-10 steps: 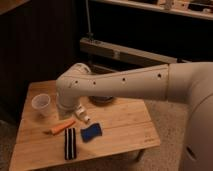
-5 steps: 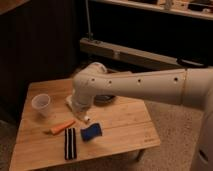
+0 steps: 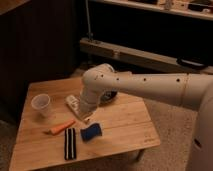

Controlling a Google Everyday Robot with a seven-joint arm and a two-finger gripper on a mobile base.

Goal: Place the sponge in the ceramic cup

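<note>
The blue sponge (image 3: 91, 132) lies flat on the wooden table (image 3: 125, 125), near its front edge. The whitish ceramic cup (image 3: 41, 104) stands upright at the table's left side, well apart from the sponge. My white arm reaches in from the right and bends down over the middle of the table. The gripper (image 3: 86, 117) hangs at its end, just above and slightly left of the sponge, and nothing shows in it.
An orange stick (image 3: 61, 127) lies between cup and sponge. A black bar with white stripes (image 3: 70, 143) lies at the front edge. A white packet (image 3: 73, 103) sits beside the arm, and a dark bowl (image 3: 111, 95) is mostly hidden behind it.
The arm has swung right and away from the cup, uncovering the white packet. The gripper now hangs closer over the sponge. The objects on the table have not moved.
</note>
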